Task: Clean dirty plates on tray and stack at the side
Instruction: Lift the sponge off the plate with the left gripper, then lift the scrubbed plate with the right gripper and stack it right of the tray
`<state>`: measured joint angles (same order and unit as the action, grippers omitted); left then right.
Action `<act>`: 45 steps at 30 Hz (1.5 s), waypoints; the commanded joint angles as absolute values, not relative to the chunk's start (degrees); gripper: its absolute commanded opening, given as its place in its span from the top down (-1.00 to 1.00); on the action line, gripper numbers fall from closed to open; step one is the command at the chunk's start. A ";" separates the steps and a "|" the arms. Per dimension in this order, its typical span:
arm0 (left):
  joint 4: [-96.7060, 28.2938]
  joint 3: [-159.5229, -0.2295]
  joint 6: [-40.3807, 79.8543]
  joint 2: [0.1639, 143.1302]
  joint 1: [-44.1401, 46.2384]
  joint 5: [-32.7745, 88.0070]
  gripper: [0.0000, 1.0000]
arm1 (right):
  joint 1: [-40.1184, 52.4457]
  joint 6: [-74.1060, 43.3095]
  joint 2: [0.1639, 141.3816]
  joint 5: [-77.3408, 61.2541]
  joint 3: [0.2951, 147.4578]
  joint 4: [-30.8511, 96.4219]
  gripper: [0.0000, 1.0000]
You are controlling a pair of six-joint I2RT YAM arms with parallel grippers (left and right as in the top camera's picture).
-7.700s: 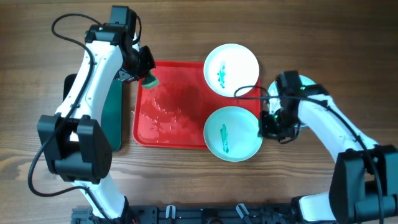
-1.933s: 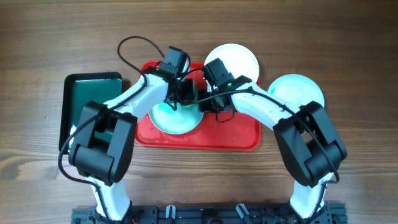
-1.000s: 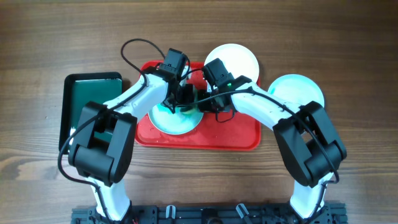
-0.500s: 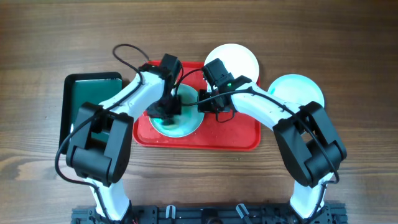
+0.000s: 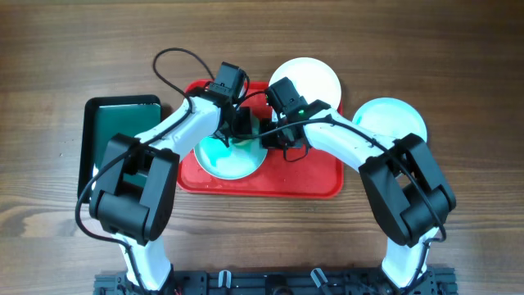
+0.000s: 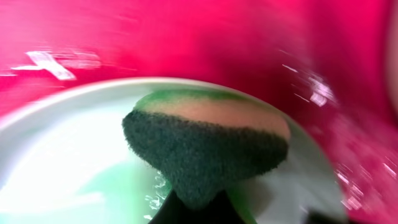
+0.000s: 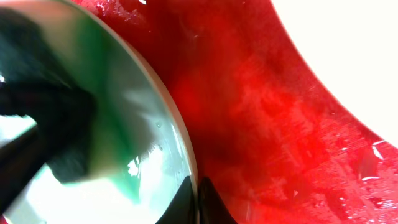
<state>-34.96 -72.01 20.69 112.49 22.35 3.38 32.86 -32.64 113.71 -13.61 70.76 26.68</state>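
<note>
A white plate [image 5: 223, 161] with a wet green smear lies on the left half of the red tray [image 5: 315, 179]. My left gripper [image 5: 238, 129] is shut on a dark green sponge [image 6: 205, 146] and presses it on this plate [image 6: 68, 168]. My right gripper [image 5: 270, 136] is shut on the plate's right rim [image 7: 180, 143], one finger on each side. A second plate [image 5: 309, 75] lies over the tray's far right corner, partly under my right arm. A third plate [image 5: 395, 120] lies on the table right of the tray and looks plain.
A smaller black tray with a dark green inside [image 5: 115, 139] stands left of the red tray. The red tray's floor [image 7: 267, 130] is wet. Both arms cross over the tray's far half. Cables loop above the left wrist.
My left gripper moved the sponge from the plate's left side back up to its far right part. The right gripper kept its hold on the rim.
</note>
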 commanded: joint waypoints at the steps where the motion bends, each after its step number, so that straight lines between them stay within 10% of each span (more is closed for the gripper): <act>1: -40.71 -73.52 27.49 113.19 18.11 -15.55 0.92 | 32.95 -31.88 114.65 -14.11 71.61 26.89 0.92; 9: -72.55 -102.52 22.41 113.14 12.86 -7.01 0.92 | 32.97 -31.20 114.67 -14.35 71.61 27.14 0.91; 18: -72.55 -105.86 22.33 113.27 12.82 -3.86 0.92 | 32.53 -20.53 104.95 -19.46 71.64 30.11 0.91; 30: -70.81 -105.86 22.98 113.27 12.10 -1.76 0.92 | 34.68 -21.21 86.24 26.57 71.64 46.35 0.92; 45: -70.65 -105.86 22.96 113.27 12.10 -1.30 0.92 | 62.33 -19.57 86.24 86.15 71.64 45.78 0.91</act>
